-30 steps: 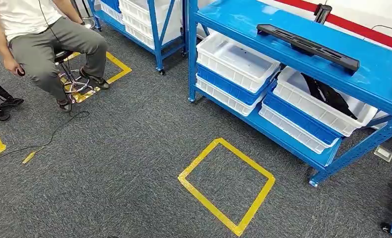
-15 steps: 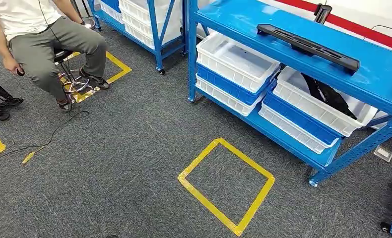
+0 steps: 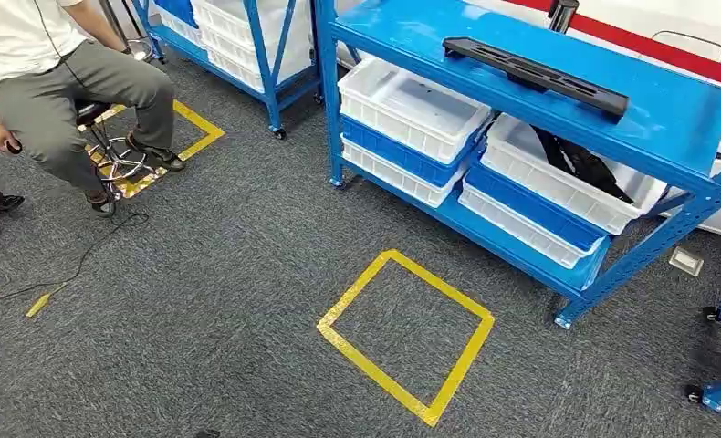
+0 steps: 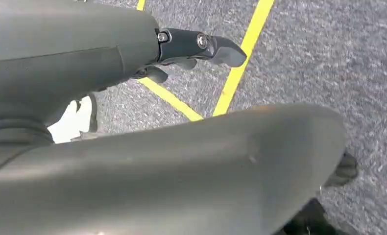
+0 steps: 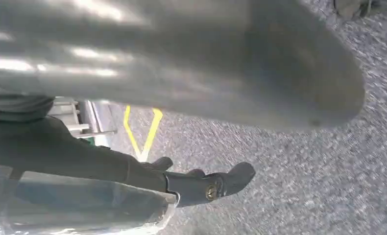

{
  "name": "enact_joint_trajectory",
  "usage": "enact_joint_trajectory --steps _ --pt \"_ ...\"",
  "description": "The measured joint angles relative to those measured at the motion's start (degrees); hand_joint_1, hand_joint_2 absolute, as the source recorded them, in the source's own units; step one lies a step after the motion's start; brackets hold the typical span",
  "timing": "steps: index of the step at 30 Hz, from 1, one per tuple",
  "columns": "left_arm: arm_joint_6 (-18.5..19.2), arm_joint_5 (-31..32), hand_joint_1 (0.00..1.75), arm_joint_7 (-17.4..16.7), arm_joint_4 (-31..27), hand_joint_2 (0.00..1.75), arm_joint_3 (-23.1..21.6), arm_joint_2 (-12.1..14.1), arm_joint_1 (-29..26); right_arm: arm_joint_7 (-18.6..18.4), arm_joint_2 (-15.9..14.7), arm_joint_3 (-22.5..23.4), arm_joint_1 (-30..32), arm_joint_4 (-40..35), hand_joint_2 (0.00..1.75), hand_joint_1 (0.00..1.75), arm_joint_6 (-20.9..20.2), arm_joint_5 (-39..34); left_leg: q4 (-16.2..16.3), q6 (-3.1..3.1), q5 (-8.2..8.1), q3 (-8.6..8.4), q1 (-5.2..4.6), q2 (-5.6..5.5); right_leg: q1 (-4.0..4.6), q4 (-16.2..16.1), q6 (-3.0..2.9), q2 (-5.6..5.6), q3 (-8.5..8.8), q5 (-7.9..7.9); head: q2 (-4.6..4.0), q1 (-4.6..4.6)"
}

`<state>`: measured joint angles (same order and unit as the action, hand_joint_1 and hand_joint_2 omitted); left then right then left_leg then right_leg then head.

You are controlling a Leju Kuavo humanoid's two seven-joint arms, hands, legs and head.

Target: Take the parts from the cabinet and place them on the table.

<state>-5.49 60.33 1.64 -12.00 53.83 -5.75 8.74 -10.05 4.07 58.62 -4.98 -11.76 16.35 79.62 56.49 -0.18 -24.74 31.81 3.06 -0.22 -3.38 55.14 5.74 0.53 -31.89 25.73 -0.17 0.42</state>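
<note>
Parts wait on the blue cabinet (image 3: 676,109): a long black part (image 3: 532,75) lies along its top shelf near the back edge, others sit in the right-hand white bin (image 3: 571,173), out of reach. Left hand (image 4: 196,46) and right hand (image 5: 201,185) hang over carpet, fingers loosely apart, holding nothing, since no reach seems begun.

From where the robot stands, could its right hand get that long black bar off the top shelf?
Probably not yet. The right hand hangs over carpet, and the black bar lies on the top shelf, across open floor.

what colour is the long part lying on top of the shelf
Black long part, clearest in the head view.
</note>
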Motion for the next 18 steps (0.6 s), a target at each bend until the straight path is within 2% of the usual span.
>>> enact_joint_trajectory --steps 1,2,3,4,5,6,7,8,9,10,11,12,14,15,16,17,18 --pt "-0.1 0.0 0.00 0.0 0.0 0.00 0.0 0.1 0.0 0.0 0.2 0.0 -0.1 0.0 0.00 0.00 0.0 0.0 -0.2 -0.67 -0.05 0.03 -0.07 0.09 1.38 0.2 -0.59 -0.48 0.45 -0.30 0.00 -0.02" --pt "-0.2 0.0 0.00 0.0 0.0 0.00 0.0 0.1 0.0 0.0 0.1 0.0 -0.1 0.0 0.00 0.00 0.0 0.0 -0.6 -1.08 0.17 -0.31 0.02 0.06 1.49 -0.1 -1.84 -0.57 0.32 -0.67 0.00 -0.50" --pt "-0.2 0.0 0.00 0.0 0.0 0.00 0.0 0.0 0.1 0.0 0.0 0.0 0.0 0.0 0.00 0.00 0.0 0.0 -0.9 -1.41 0.40 -0.45 0.29 0.02 1.80 -0.3 -2.36 -0.56 0.29 -0.85 0.00 -0.48" --pt "-0.2 0.0 0.00 0.0 0.0 0.00 0.0 -0.2 0.1 0.0 -0.1 0.0 0.0 0.0 0.00 0.00 0.0 -0.1 -1.3 -1.91 0.57 -0.55 0.33 0.01 2.46 -0.2 -3.03 -0.57 0.18 -0.72 0.00 -0.46" --pt "-0.2 0.1 0.00 0.0 0.0 0.00 0.0 -0.3 0.1 0.0 -0.2 0.0 0.0 0.0 0.00 0.00 0.0 -0.1 -1.2 -2.30 0.23 -0.62 0.40 0.04 1.82 -0.7 -3.82 -0.61 0.57 -0.99 0.00 -0.65" --pt "-0.3 0.1 0.00 0.0 0.0 0.00 0.0 -0.2 0.2 0.0 -0.1 0.0 0.1 0.0 0.00 0.00 0.0 -0.1 0.0 -2.14 -0.73 -0.22 0.58 0.27 0.65 -0.9 -4.22 -0.68 1.02 -1.03 0.00 -0.85" --pt "-0.3 0.2 0.00 0.0 0.0 0.00 0.0 -0.1 0.2 0.1 0.0 0.0 0.1 0.0 0.00 0.00 0.0 -0.2 3.2 -1.79 -2.67 1.12 0.42 0.26 0.85 -1.1 -5.13 -0.63 1.31 -0.95 0.00 -1.03" --pt "-0.3 0.2 0.00 0.1 0.0 0.00 0.0 0.0 0.2 0.1 0.0 0.0 0.1 0.0 0.00 0.00 0.0 -0.2 7.9 -1.66 -4.98 3.32 0.25 0.14 1.05 -1.1 -5.66 -0.54 1.47 -0.82 0.00 -1.18" --pt "-0.4 0.2 0.00 0.1 0.0 0.00 0.0 0.0 0.2 0.1 0.1 0.0 0.1 0.0 0.00 0.00 0.0 -0.2 13.6 -1.66 -7.28 6.22 0.16 -0.01 1.31 -1.1 -6.00 -0.52 1.64 -0.59 0.00 -1.18" --pt "-0.5 0.2 0.00 0.0 0.0 0.00 0.0 0.1 0.1 0.1 0.2 0.0 0.1 0.0 0.00 0.00 0.0 -0.2 17.2 -1.65 -8.31 8.22 0.17 -0.01 1.50 -1.1 -6.19 -0.53 1.84 -0.44 0.00 -1.16" --pt "-0.5 0.2 0.00 0.0 0.0 0.00 0.0 0.2 0.1 0.1 0.3 0.0 0.1 0.0 0.00 0.00 0.0 -0.2 18.4 -1.63 -7.91 9.15 0.17 -0.01 1.58 -1.1 -6.28 -0.55 2.09 -0.32 0.00 -1.16" --pt "-0.5 0.3 0.00 0.0 0.0 0.00 0.0 0.2 0.1 0.1 0.3 0.0 0.1 0.0 0.00 0.00 0.0 -0.3 16.9 -1.61 -6.20 8.79 0.22 0.02 1.57 -1.0 -6.21 -0.64 2.35 -0.09 0.00 -1.18" --pt "-0.5 0.3 0.00 0.0 0.0 0.00 0.0 0.3 0.2 0.1 0.4 0.0 0.1 0.0 0.00 0.00 0.0 -0.3 8.1 -1.67 -0.78 4.73 0.50 0.15 1.15 -0.6 -5.48 -0.98 2.95 0.58 0.00 -1.18" --pt "-0.5 0.3 0.00 0.0 0.0 0.00 0.0 0.3 0.2 0.1 0.4 0.0 0.1 0.0 0.00 0.00 0.0 -0.3 3.3 -1.87 1.04 2.44 0.76 0.27 1.27 0.0 -4.83 -1.10 2.98 1.12 0.00 -1.27" --pt "-0.5 0.3 0.00 0.1 0.0 0.00 0.0 0.1 0.3 0.1 0.2 0.0 0.0 0.0 0.00 0.00 0.0 -0.3 2.5 -1.94 -0.24 2.04 0.30 -0.18 2.04 0.6 -4.17 -1.17 2.24 1.62 0.00 -1.81" --pt "-0.5 0.3 0.00 0.1 0.0 0.00 0.0 0.1 0.4 0.1 0.2 0.0 0.0 0.0 0.00 0.00 0.0 -0.3 2.7 -1.15 -0.25 2.33 0.27 -0.40 2.12 0.6 -3.85 -1.17 1.92 1.86 0.00 -1.32" --pt "-0.5 0.3 0.00 0.0 0.0 0.00 0.0 0.1 0.4 0.1 0.2 0.0 0.0 0.0 0.00 0.00 0.0 -0.3 2.7 -0.73 -0.34 2.36 -0.21 -0.41 2.31 0.2 -3.55 -1.16 1.97 1.82 0.00 -0.81"
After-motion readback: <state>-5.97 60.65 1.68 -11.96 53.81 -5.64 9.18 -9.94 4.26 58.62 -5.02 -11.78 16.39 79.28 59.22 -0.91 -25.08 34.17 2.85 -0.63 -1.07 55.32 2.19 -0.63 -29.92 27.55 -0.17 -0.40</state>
